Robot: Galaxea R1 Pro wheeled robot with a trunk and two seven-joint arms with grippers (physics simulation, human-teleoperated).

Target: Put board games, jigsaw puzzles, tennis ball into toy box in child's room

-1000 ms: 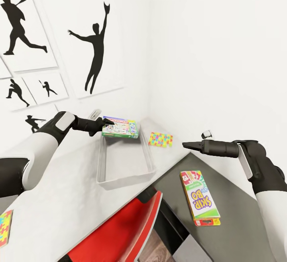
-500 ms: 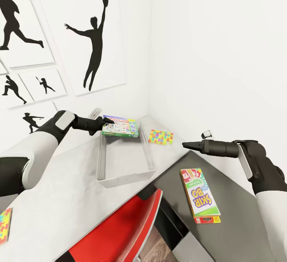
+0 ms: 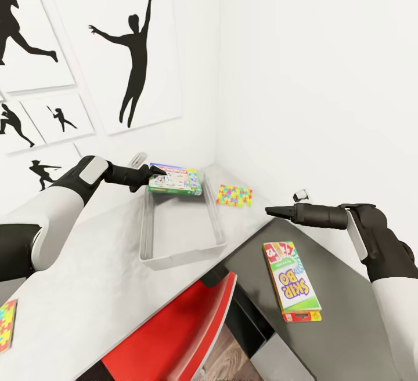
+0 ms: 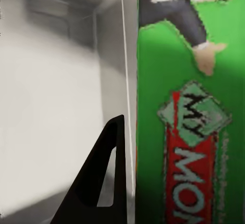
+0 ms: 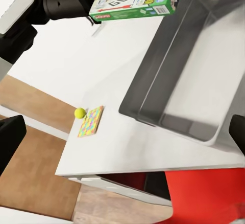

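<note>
Now the left gripper (image 3: 152,173), fingers clamped on the board game (image 3: 175,180), holds it above the toy box's (image 3: 152,236) far end; next, release.

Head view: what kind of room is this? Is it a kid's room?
Probably a child's room or playroom. Black sports silhouette pictures hang on the white wall, and games lie about: a Skip-Bo box, a colourful puzzle, and a game box held by the left gripper over a grey bin.

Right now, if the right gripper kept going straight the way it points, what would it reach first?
The right gripper points across the table toward the toy box. Its wrist view looks along the fingers at that bin's grey wall, so it would likely meet the toy box first, though depth is uncertain.
</note>
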